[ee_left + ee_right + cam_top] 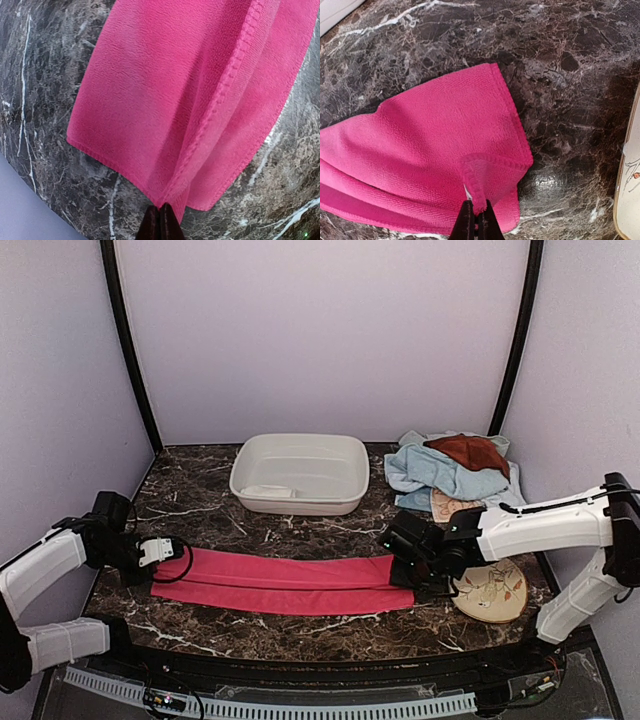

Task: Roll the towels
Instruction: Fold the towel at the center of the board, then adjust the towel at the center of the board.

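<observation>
Cloth lies stretched flat between the two arms: the long pink towel [280,583] runs across the marble table [200,500] from one gripper to the other, folded lengthwise with a seam down its middle.

The left gripper [172,558] sits low at its own end of the towel. In the left wrist view its dark fingertips [161,225] are pressed together with no gap, pinching the hemmed edge where the fold comes to a point, and the rest of the cloth fans out ahead of them.

The right gripper [416,582] is down at the opposite end. Its fingers [467,222] are likewise pinched tight, clamped on a small turned-up flap of the towel's corner, with the end of the cloth spread out beyond and to the inner side.

Just to the outer side of the right gripper lies a round disc [492,592] with a leaf pattern, close to the towel's end; whether they touch I cannot tell. Further out beyond that gripper sits a heap: a light blue towel [440,472], a rust-brown towel [468,452] on top, and a patterned beige towel [450,506] at its near edge.

A white basin [300,448] stands beyond the pink towel, between the two grippers and well apart from both.
</observation>
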Action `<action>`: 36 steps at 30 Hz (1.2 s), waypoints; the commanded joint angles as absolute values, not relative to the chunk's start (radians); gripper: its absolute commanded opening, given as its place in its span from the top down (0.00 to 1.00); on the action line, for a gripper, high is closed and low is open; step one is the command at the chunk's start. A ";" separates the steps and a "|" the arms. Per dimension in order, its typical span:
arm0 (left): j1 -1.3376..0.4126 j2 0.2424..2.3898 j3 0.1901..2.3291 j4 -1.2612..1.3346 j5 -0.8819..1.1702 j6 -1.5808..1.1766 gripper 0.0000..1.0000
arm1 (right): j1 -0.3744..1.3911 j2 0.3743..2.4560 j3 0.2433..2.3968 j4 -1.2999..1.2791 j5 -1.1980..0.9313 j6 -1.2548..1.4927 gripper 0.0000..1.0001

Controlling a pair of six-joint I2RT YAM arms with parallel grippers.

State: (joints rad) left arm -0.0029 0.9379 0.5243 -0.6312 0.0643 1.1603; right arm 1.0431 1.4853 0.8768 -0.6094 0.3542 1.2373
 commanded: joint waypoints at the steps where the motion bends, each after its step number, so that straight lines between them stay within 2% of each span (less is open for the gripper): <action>1: 0.007 0.923 0.499 -0.755 0.047 1.182 0.97 | 1.068 1.482 0.835 -0.665 0.365 1.269 1.00; 3: 0.006 0.908 0.506 -0.780 0.061 1.180 0.91 | 1.082 1.494 0.837 -0.669 0.366 1.276 1.00; 5: 0.005 0.881 0.513 -0.810 0.080 1.182 0.71 | 1.093 1.505 0.837 -0.674 0.365 1.280 1.00; 6: 0.007 0.866 0.517 -0.832 0.083 1.188 0.62 | 1.096 1.508 0.833 -0.677 0.362 1.281 0.95; 7: 0.005 0.853 0.519 -0.846 0.084 1.194 0.49 | 1.100 1.507 0.829 -0.677 0.359 1.281 0.86; 8: 0.006 0.838 0.522 -0.849 0.079 1.195 0.40 | 1.104 1.501 0.824 -0.675 0.356 1.281 0.77; 9: 0.006 0.827 0.527 -0.853 0.072 1.199 0.37 | 1.108 1.490 0.818 -0.670 0.353 1.279 0.72; 13: 0.007 0.844 0.621 -0.927 0.098 1.190 0.37 | 1.109 1.406 0.803 -0.682 0.344 1.269 0.65; 17: 0.008 0.928 0.752 -0.998 0.167 1.158 0.37 | 1.108 1.316 0.814 -0.743 0.327 1.244 0.63; 20: 0.008 0.981 0.783 -0.924 0.207 1.128 0.38 | 1.099 1.253 0.837 -0.769 0.343 1.214 0.57; 23: 0.006 1.053 0.783 -0.802 0.261 1.078 0.41 | 1.019 1.239 0.843 -0.716 0.309 1.145 0.57; 29: 0.000 1.238 0.745 -0.534 0.278 0.945 0.54 | 0.849 1.383 0.899 -0.530 0.218 0.962 0.60; 36: -0.002 1.303 0.650 -0.422 0.209 0.938 0.56 | 0.776 1.645 1.032 -0.477 0.130 0.835 0.65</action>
